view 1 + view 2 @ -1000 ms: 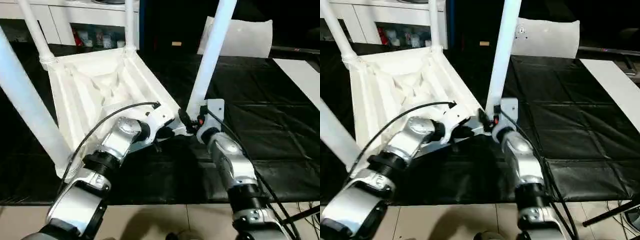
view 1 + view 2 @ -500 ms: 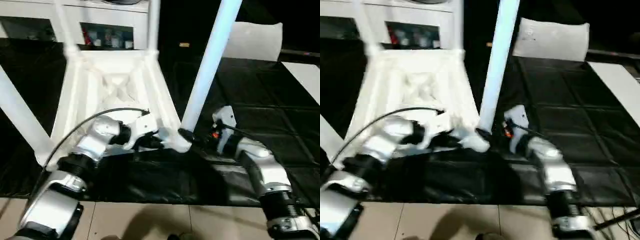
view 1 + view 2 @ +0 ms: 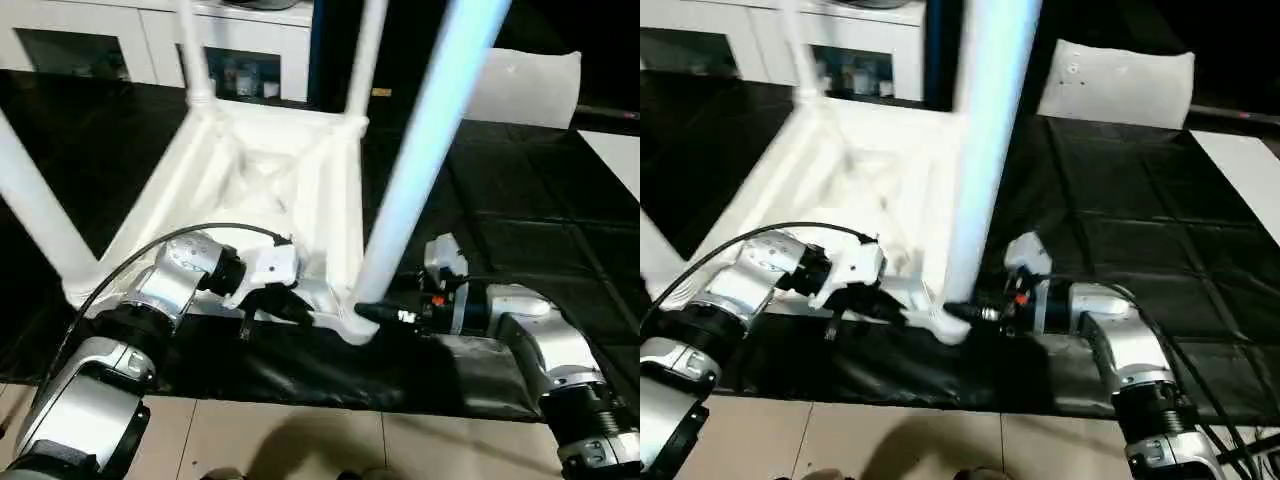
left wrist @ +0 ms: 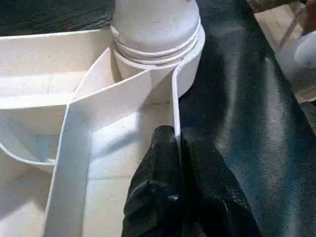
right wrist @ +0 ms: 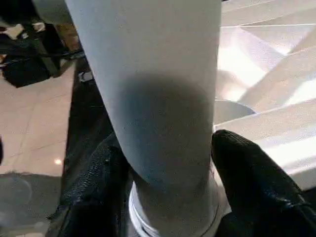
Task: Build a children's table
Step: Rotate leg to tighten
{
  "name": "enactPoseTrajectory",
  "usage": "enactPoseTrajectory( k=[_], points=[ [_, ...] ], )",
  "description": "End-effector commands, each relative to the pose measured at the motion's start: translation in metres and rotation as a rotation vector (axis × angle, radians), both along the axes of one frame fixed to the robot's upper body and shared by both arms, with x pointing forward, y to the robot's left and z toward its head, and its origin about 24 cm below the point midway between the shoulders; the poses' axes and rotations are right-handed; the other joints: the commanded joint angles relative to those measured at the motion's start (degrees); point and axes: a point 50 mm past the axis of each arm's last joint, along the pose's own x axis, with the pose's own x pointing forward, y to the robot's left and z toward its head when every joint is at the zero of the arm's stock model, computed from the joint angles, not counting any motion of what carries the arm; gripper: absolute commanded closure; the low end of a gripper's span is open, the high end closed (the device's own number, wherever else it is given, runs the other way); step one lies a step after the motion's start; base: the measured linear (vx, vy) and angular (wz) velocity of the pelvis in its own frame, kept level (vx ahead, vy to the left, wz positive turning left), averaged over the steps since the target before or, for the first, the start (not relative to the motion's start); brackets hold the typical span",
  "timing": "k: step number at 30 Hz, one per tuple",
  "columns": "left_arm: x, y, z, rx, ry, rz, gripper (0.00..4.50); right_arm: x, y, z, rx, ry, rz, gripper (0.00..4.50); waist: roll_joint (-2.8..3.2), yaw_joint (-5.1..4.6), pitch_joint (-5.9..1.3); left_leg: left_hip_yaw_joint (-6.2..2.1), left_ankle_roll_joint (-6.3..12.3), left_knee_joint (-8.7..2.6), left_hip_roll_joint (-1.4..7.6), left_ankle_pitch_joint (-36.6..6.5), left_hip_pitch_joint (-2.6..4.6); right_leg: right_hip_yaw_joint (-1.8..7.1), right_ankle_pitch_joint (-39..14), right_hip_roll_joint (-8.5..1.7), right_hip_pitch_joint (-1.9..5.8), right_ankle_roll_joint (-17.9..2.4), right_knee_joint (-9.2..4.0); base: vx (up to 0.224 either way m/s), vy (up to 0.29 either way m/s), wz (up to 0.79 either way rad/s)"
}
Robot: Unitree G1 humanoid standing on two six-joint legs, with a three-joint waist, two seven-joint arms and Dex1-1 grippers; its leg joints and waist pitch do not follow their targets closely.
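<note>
The left wrist view shows what the head views cannot: the left gripper (image 4: 177, 148) pinched tight on a thin side wall of the upturned tabletop (image 3: 270, 170), which lies on the black mat (image 3: 520, 220). In the right wrist view, the right gripper (image 5: 168, 163) straddles the near leg (image 3: 425, 150) just above its socket, fingers (image 5: 252, 177) either side.

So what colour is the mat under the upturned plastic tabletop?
Black mat, clearest in the left eye view.

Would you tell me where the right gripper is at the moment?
In the left eye view, the right gripper is at the foot of the nearest leg, by the tabletop's near corner socket, one finger on each side.
</note>
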Motion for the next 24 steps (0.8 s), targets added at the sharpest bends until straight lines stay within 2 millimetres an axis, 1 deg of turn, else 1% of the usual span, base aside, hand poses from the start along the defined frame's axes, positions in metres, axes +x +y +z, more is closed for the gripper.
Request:
enactPoseTrajectory(
  k=[1, 2, 3, 4, 7, 11, 12, 13, 14, 15, 16, 17, 18, 19, 20, 21, 22, 23, 24],
  points=[
    [-0.006, -0.011, -0.002, 0.054, 0.024, -0.136, 4.50, 0.000, 0.000, 0.004, -0.005, -0.007, 0.037, 2.11, 0.23, -0.05, -4.00, -0.11, 3.61, -3.47, 2.40, -5.3, -0.38, 3.19, -9.5, -4.75, 3.74, -12.1, -3.77, 0.000, 0.000, 0.00],
    [-0.006, -0.012, -0.002, 0.054, 0.024, -0.140, 4.50, 0.000, 0.000, 0.004, -0.006, -0.007, 0.041, 2.11, 0.23, -0.04, -4.04, -0.10, 3.68, -3.44, 2.40, -5.1, -0.41, 3.21, -9.1, -4.74, 3.75, -12.2, -3.71, 0.000, 0.000, 0.00],
    [-0.006, -0.012, -0.002, 0.054, 0.024, -0.144, 4.50, 0.000, 0.000, 0.004, -0.007, -0.006, 0.045, 2.36, 0.17, -0.01, -4.00, -0.13, 3.61, -3.46, 2.34, -5.1, -0.48, 3.17, -9.4, -4.73, 3.77, -12.0, -3.76, 0.000, 0.000, 0.00],
    [-0.006, -0.012, -0.002, 0.056, 0.023, -0.149, 4.50, -0.001, 0.002, 0.003, -0.007, -0.003, 0.054, 2.42, 0.15, 0.03, -4.04, -0.12, 3.53, -3.41, 2.29, -5.1, -0.54, 3.14, -10.0, -4.73, 3.80, -11.7, -3.82, 0.000, 0.000, 0.00],
    [-0.006, -0.012, -0.002, 0.059, 0.021, -0.154, 4.50, -0.002, 0.005, 0.003, -0.003, 0.007, 0.072, 2.51, 0.18, 0.09, -4.03, -0.12, 3.36, -3.41, 2.28, -5.0, -0.49, 3.15, -10.7, -4.72, 3.71, -11.3, -3.90, 0.000, 0.000, 0.00],
    [-0.002, -0.015, 0.000, 0.021, 0.020, -0.095, 4.50, -0.005, 0.008, 0.001, 0.018, 0.040, 0.059, 2.54, 0.11, 0.17, -4.03, -0.14, 3.29, -3.42, 2.27, -4.8, -0.51, 3.12, -10.7, -4.66, 3.78, -11.2, -3.86, 0.000, 0.000, 0.00],
    [0.001, -0.018, 0.000, 0.000, 0.021, -0.037, 4.50, -0.008, 0.011, -0.001, 0.027, 0.079, 0.035, 2.54, 0.06, 0.23, -3.98, -0.11, 3.25, -3.44, 2.30, -4.6, -0.46, 3.15, -10.6, -4.58, 3.75, -11.0, -3.86, 0.000, 0.000, 0.00],
    [0.002, -0.018, 0.000, -0.004, 0.021, -0.022, 4.50, -0.009, 0.011, -0.001, 0.028, 0.088, 0.030, 2.54, 0.09, 0.47, -3.88, -0.10, 3.20, -3.46, 2.31, -4.8, -0.38, 3.18, -11.1, -4.64, 3.67, -10.7, -3.97, 0.000, 0.000, 0.00],
    [0.004, -0.018, 0.000, -0.001, 0.023, 0.028, 4.50, -0.009, 0.014, -0.003, 0.025, 0.093, -0.001, 2.54, 0.20, 0.47, -3.79, -0.11, 2.79, -3.58, 2.28, -5.7, -0.24, 3.16, -13.0, -4.67, 3.56, -10.2, -4.22, 0.000, 0.000, 0.00],
    [0.004, -0.018, 0.000, -0.001, 0.023, 0.028, 4.50, -0.009, 0.014, -0.003, 0.025, 0.093, -0.001, 2.54, 0.20, 0.47, -3.79, -0.11, 2.79, -3.58, 2.28, -5.7, -0.24, 3.16, -13.0, -4.67, 3.56, -10.2, -4.22, 0.000, 0.000, 0.00],
    [0.006, -0.019, 0.000, -0.003, 0.019, 0.067, 4.50, -0.009, 0.017, -0.004, 0.023, 0.090, -0.040, 2.54, 0.04, 0.47, -3.63, -0.22, 2.08, -3.64, 2.14, -7.3, -0.15, 3.13, -18.3, -4.85, 3.48, -8.8, -4.81, 0.000, 0.000, 0.00],
    [0.009, -0.023, 0.000, -0.029, 0.022, 0.138, 4.50, -0.006, 0.023, -0.007, 0.009, 0.082, -0.122, 2.54, 0.25, 0.46, -3.48, -0.31, 1.33, -3.76, 2.19, -8.1, -0.03, 3.16, -21.2, -4.92, 3.20, -7.8, -5.06, 0.000, 0.000, 0.00],
    [0.011, -0.028, 0.001, -0.052, 0.022, 0.190, 4.50, -0.003, 0.029, -0.010, 0.003, 0.080, -0.197, 2.54, 0.20, 0.41, -3.39, -0.28, 1.04, -3.81, 2.11, -8.8, 0.03, 3.06, -22.7, -4.78, 3.04, -7.3, -5.33, 0.000, 0.000, 0.00],
    [0.013, -0.032, 0.002, -0.074, 0.020, 0.230, 4.50, 0.000, 0.034, -0.012, -0.003, 0.083, -0.271, 2.54, 0.10, 0.19, -3.29, -0.44, 0.25, -3.91, 2.00, -9.8, 0.13, 2.96, -26.1, -4.86, 2.89, -6.1, -5.61, 0.000, 0.000, 0.00],
    [0.013, -0.032, 0.002, -0.074, 0.020, 0.230, 4.50, 0.000, 0.034, -0.012, -0.003, 0.083, -0.271, 2.54, 0.08, -0.04, -3.19, -0.49, -0.07, -3.94, 1.85, -10.5, 0.05, 2.82, -28.2, -4.80, 2.80, -5.3, -5.86, -0.051, -0.001, -0.04],
    [0.013, -0.032, 0.002, -0.074, 0.020, 0.230, 4.50, 0.000, 0.034, -0.012, -0.003, 0.083, -0.271, 2.54, -0.02, -0.57, -3.17, -0.80, -0.28, -4.01, 1.61, -11.6, -0.15, 2.48, -32.5, -4.93, 3.04, -3.5, -6.43, -0.051, -0.001, -0.04],
    [0.017, -0.046, 0.003, -0.122, 0.013, 0.329, 4.50, 0.012, 0.048, -0.015, 0.006, 0.098, -0.456, 2.54, 0.09, -1.11, -3.18, -0.83, -0.57, -4.02, 1.75, -11.8, -0.27, 2.60, -33.1, -4.89, 2.87, -2.8, -6.45, 0.000, 0.000, 0.00],
    [0.018, -0.052, 0.003, -0.138, 0.007, 0.375, 4.50, 0.018, 0.055, -0.015, 0.017, 0.115, -0.549, 2.55, 0.36, -1.85, -3.17, -1.08, -1.02, -4.00, 1.65, -13.1, -0.16, 2.34, -34.0, -4.91, 2.50, -2.9, -6.64, 0.000, 0.000, 0.00],
    [0.018, -0.052, 0.003, -0.138, 0.007, 0.375, 4.50, 0.018, 0.055, -0.015, 0.017, 0.115, -0.549, 2.55, 0.14, -2.39, -3.16, -1.20, -1.10, -4.05, 1.48, -13.3, -0.56, 2.15, -34.5, -4.82, 2.77, -2.5, -6.75, 0.000, 0.000, 0.00]
  ],
)
